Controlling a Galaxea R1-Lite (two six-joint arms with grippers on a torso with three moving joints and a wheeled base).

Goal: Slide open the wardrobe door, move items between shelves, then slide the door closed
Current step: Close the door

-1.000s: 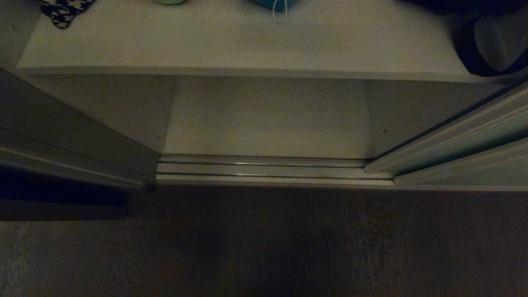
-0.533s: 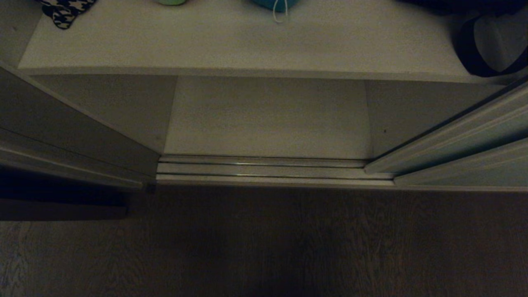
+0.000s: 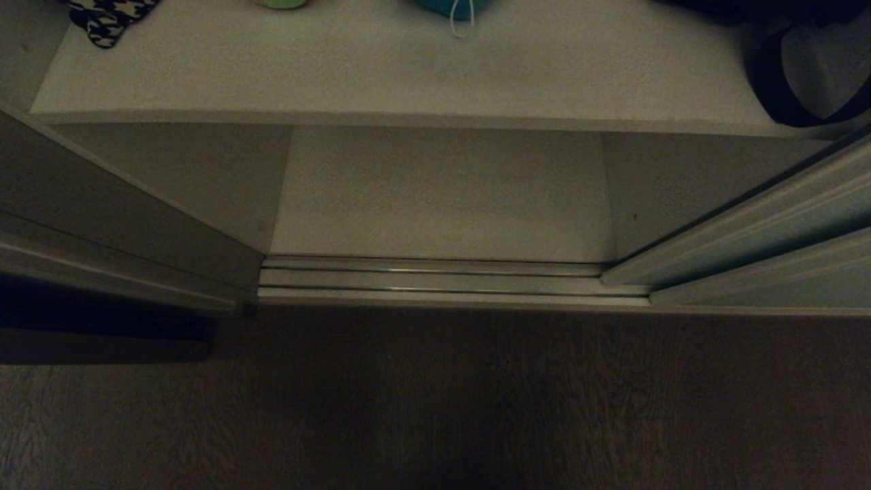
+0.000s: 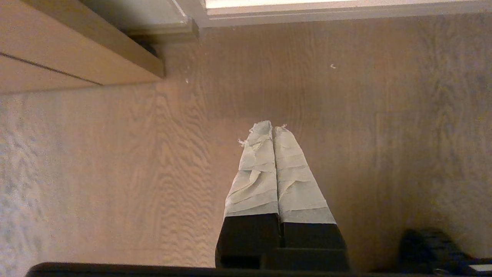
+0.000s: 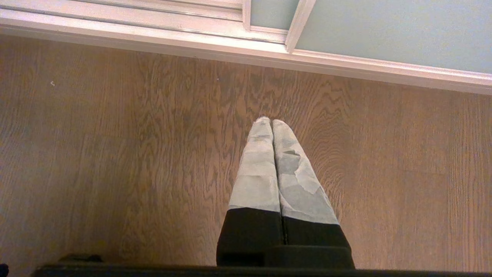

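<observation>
The wardrobe stood open in the middle, and the tall pale grey-green sliding wardrobe door [image 3: 769,224] with its slim light frame was pushed over to the robot's right, where a second panel just like it [image 3: 782,286] sat in front of it. Between the open sides ran the shiny metal floor track [image 3: 442,280] with its long straight grooves. Behind the track lay the flat off-white bottom board [image 3: 442,194], and above it was the plain off-white shelf [image 3: 381,64] with a thin straight front edge. At the back of that shelf, only partly in view, sat the teal-blue plush toy [image 3: 454,6] with a small white loop hanging from it. Near it was a bit of something light green [image 3: 280,3], and at the shelf's left end lay a black-and-white checked cloth thing [image 3: 102,17]. At the right end sat a dark round-edged thing [image 3: 810,68] — too cut off to tell what it was. Neither arm showed in the head view. The left gripper [image 4: 272,127] pointed down over the brown wooden floor [image 4: 115,173] — its two fingers, wrapped in pale tape, were pressed tight together with nothing between them. The right gripper [image 5: 271,121] hung over the same kind of floor, just in front of the doors' white bottom rail [image 5: 153,36], and its taped fingers were pressed together too, holding nothing.
</observation>
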